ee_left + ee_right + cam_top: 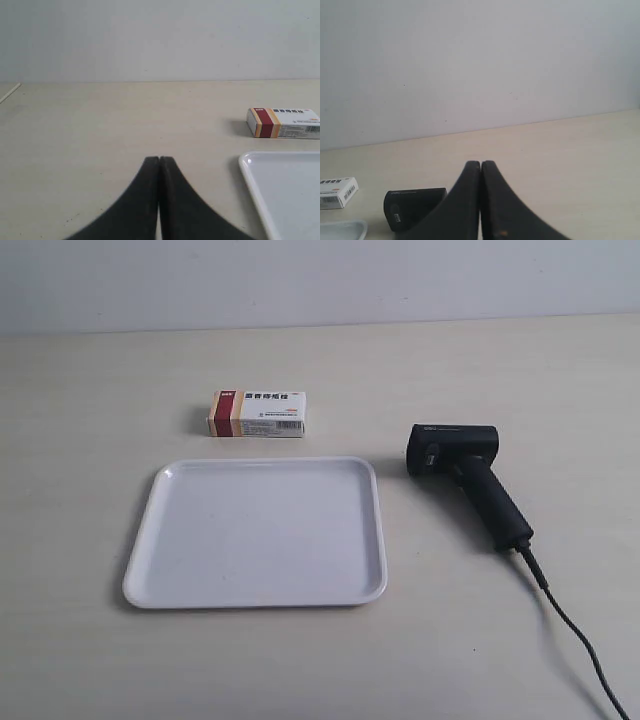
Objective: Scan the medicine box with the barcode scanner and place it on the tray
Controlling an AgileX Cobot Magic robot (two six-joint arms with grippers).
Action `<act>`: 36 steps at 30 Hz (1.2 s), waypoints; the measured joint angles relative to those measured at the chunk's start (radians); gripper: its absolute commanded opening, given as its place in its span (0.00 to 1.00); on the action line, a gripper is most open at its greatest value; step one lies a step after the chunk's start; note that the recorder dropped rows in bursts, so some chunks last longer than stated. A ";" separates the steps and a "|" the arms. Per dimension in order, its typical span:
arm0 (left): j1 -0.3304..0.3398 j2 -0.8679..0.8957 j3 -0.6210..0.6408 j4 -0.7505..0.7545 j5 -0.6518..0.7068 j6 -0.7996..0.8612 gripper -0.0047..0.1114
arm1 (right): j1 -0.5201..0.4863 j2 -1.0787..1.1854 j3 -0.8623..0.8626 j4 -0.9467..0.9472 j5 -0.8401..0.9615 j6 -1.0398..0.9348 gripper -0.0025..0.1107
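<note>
On the pale bench [90,660] sit all three things I have to deal with, and neither of my claws touches any of them. From the exterior view, the medicine box [257,414] lies flat beyond the far edge of the tray [150,570], near it but apart, with its dark red and tan bands at the end toward that view's left. To that view's right of the tray rests the barcode scanner [465,480], on its side, blocky head away from the camera and handle angling toward it, its black cable [575,635] trailing off the lower right corner of the picture.

My left claw [159,165] is pressed shut, its two black fingers [142,200] meeting in a thin seam, with nothing between them. In the left wrist view the box [283,123] sits well ahead of the claw and off to one side, the tray's rounded corner [250,165] nearer, also to that side.

My right claw [480,167] is likewise closed tight and empty. In the right wrist view, the scanner's head [412,207] lies just past the fingertips, partly hidden behind one finger [455,210]. Beyond it I see an end of the box [337,192], and a sliver of the tray rim [345,227].
</note>
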 measured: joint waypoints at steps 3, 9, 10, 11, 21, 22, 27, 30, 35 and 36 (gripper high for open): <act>0.000 0.000 0.000 0.000 0.000 0.000 0.06 | 0.000 0.000 0.000 0.000 0.000 0.000 0.02; 0.000 0.000 0.000 0.000 0.000 0.000 0.06 | 0.000 0.000 0.000 0.000 0.000 0.000 0.02; 0.000 0.000 0.000 0.000 0.000 0.000 0.06 | 0.000 0.000 0.000 0.000 0.000 0.000 0.02; 0.000 0.000 0.000 0.000 0.000 0.000 0.06 | 0.000 0.000 0.000 0.000 0.000 0.000 0.02; 0.000 0.000 0.000 0.000 0.000 0.000 0.06 | 0.000 0.000 0.000 0.000 0.000 0.000 0.02; 0.000 0.000 0.000 0.000 0.000 0.000 0.06 | 0.000 0.000 0.000 0.000 0.000 0.000 0.02; 0.000 0.000 0.000 0.000 0.000 0.000 0.06 | 0.000 0.000 0.000 0.000 0.000 0.000 0.02; 0.000 0.000 0.002 0.004 -0.061 -0.005 0.06 | 0.000 0.000 0.000 0.000 0.000 0.000 0.02; 0.000 0.000 0.002 -0.011 -0.299 -0.189 0.06 | 0.000 0.000 0.000 0.000 -0.005 0.000 0.02; 0.000 0.000 0.002 -0.011 -0.360 -0.251 0.06 | 0.000 0.000 0.000 0.000 -0.012 0.000 0.02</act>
